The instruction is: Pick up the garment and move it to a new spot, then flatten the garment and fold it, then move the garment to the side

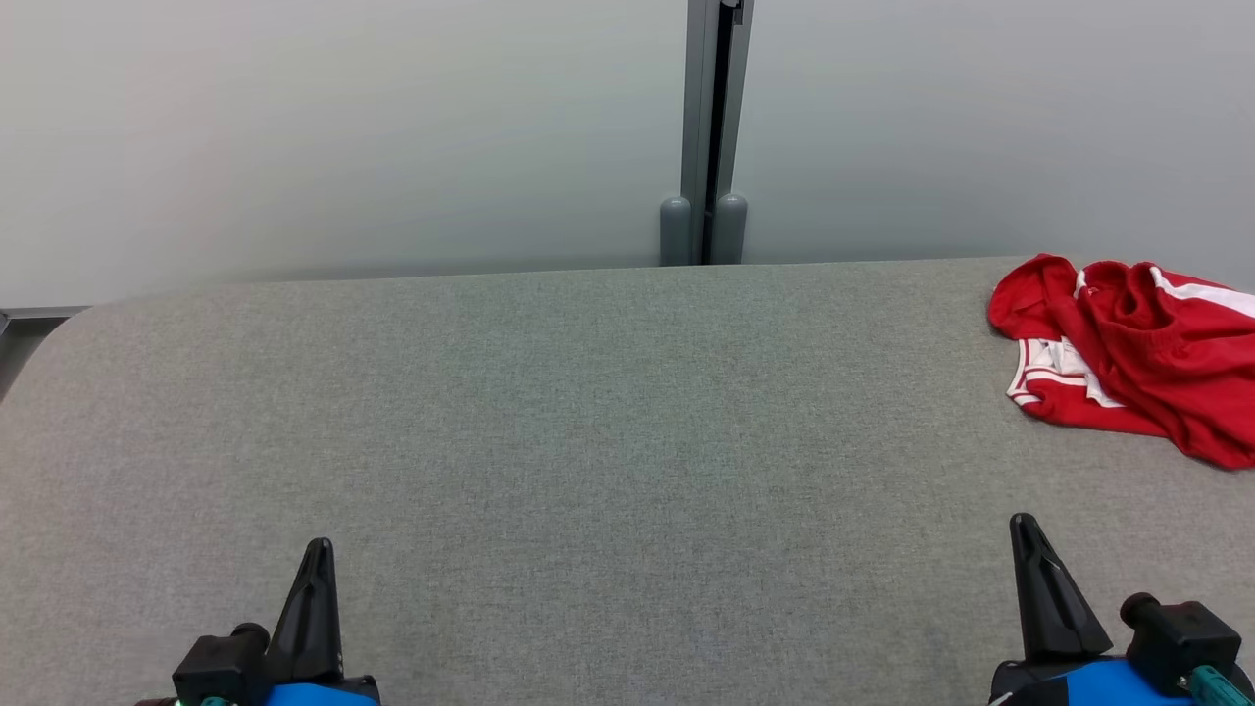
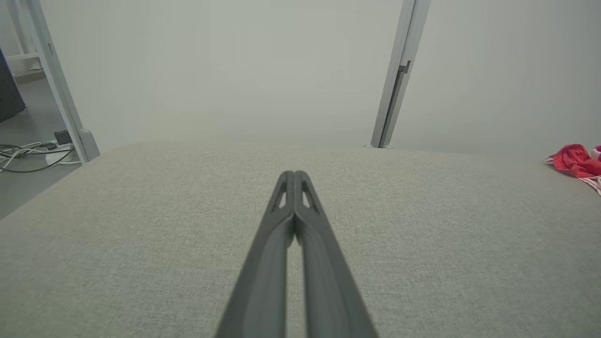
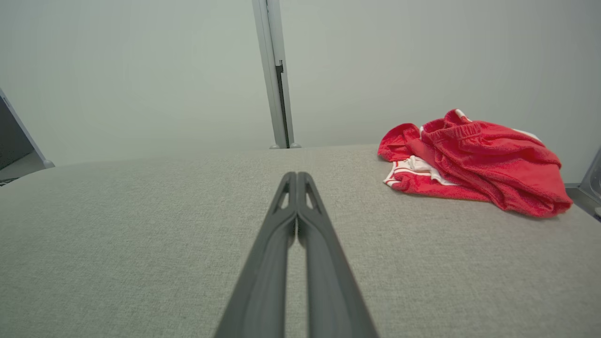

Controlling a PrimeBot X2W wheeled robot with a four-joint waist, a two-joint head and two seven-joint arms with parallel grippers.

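Red crumpled garment (image 3: 474, 162) with white trim on woven grey table (image 1: 588, 441).

Even, soft light — no glare, faint shadows — sharp head view, wrist views bowed at their edges.

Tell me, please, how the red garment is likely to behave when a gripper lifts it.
The garment lies crumpled in soft folds, so it is probably floppy and would unfurl when lifted. Its fabric looks thin and textured, so likely light and not slippery. Bunched as it is, one pinch may catch several layers.
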